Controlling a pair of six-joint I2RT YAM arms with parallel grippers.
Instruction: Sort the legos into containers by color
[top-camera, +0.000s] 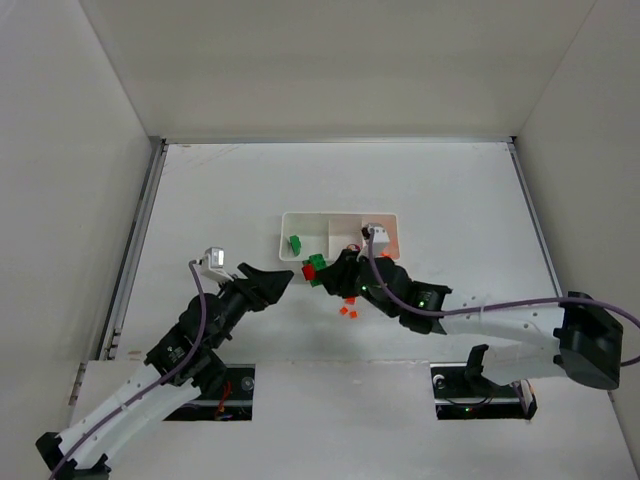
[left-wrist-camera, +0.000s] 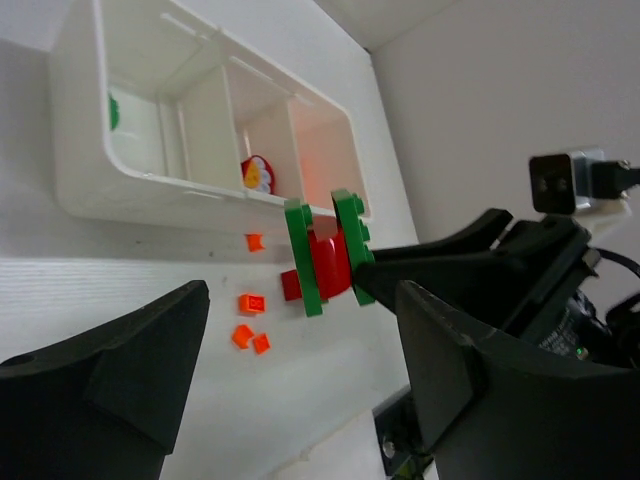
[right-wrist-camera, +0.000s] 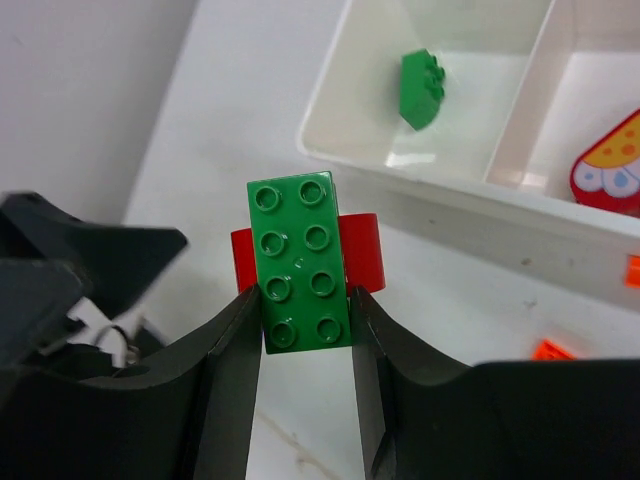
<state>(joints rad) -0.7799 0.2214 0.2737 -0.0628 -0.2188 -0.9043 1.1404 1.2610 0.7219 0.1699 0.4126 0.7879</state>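
My right gripper (right-wrist-camera: 303, 305) is shut on a stack of legos: a green brick (right-wrist-camera: 303, 262) with a red brick (right-wrist-camera: 362, 252) behind it, held above the table just in front of the white tray (right-wrist-camera: 440, 185). In the top view the stack (top-camera: 317, 269) hangs near the tray's left front corner (top-camera: 284, 250). My left gripper (left-wrist-camera: 300, 365) is open and empty, facing the stack (left-wrist-camera: 328, 258) from a short distance. A green brick (right-wrist-camera: 420, 88) lies in the left compartment, and a red and white piece (right-wrist-camera: 610, 165) in the middle one. Four orange pieces (left-wrist-camera: 250, 303) lie on the table.
Orange pieces (top-camera: 347, 305) lie on the table in front of the tray, under the right arm. The right compartment (top-camera: 386, 243) shows an orange tint. White walls (top-camera: 60, 200) enclose the table on the left, back and right.
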